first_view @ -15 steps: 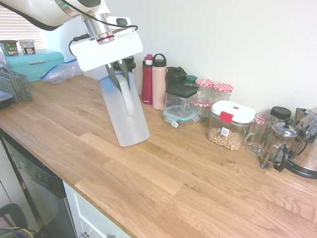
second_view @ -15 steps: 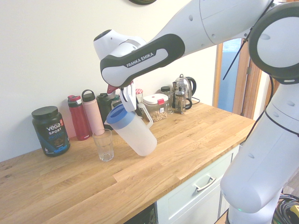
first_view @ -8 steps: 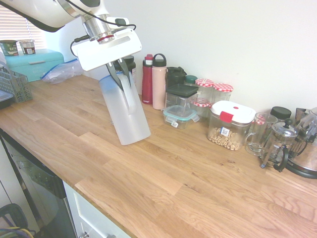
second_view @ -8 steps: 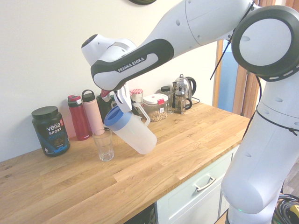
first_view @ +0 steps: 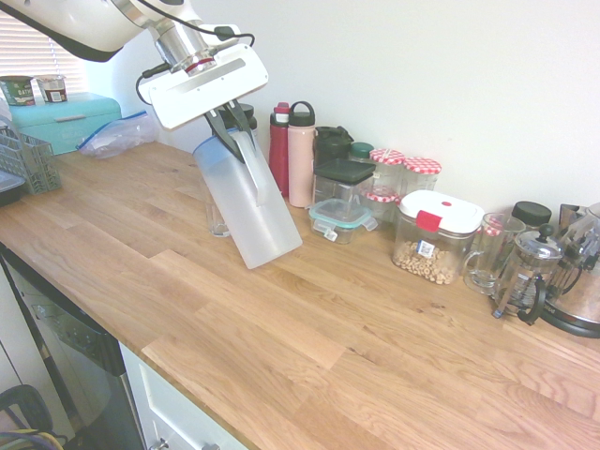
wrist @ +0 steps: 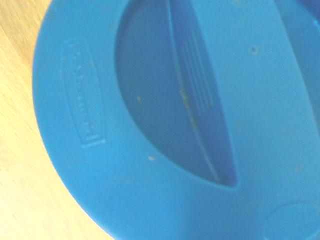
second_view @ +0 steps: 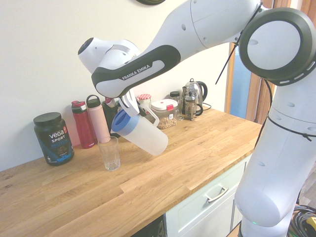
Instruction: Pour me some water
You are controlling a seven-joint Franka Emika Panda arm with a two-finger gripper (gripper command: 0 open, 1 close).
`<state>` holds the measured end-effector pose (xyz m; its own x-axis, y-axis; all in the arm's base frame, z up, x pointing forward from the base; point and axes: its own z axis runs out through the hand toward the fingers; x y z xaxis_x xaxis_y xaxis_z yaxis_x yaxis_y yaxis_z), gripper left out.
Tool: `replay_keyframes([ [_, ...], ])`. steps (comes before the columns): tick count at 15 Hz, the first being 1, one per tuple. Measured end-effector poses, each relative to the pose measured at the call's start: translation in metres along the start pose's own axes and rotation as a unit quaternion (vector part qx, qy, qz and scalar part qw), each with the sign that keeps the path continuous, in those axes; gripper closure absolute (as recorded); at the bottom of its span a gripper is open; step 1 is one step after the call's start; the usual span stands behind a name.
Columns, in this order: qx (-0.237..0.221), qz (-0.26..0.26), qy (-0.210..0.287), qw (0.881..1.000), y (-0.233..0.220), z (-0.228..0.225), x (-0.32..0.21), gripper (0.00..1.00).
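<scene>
Now we're tilting the jug [second_view: 146,137] toward the glass [second_view: 109,157] below its lid [second_view: 125,123], our gripper [first_view: 234,145] closing firmly on the handle [first_view: 251,167] (more tipping needed, probably).

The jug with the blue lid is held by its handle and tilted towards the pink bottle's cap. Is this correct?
Not quite: the jug is held by its handle and tilted, but towards the drinking glass, not the pink bottle's cap. The second exterior view shows this.
</scene>
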<state>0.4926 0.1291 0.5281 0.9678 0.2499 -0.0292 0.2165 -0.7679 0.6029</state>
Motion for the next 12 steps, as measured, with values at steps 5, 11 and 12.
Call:
replay_keyframes([
  [5, -0.016, -0.015, -0.003, 1.000, -0.0086, 0.0059, 0.0065, 1.00],
  [11, -0.020, -0.018, -0.003, 1.000, -0.0113, 0.0047, 0.0064, 1.00],
  [12, -0.019, -0.016, -0.002, 1.000, -0.0116, 0.0045, 0.0065, 1.00],
])
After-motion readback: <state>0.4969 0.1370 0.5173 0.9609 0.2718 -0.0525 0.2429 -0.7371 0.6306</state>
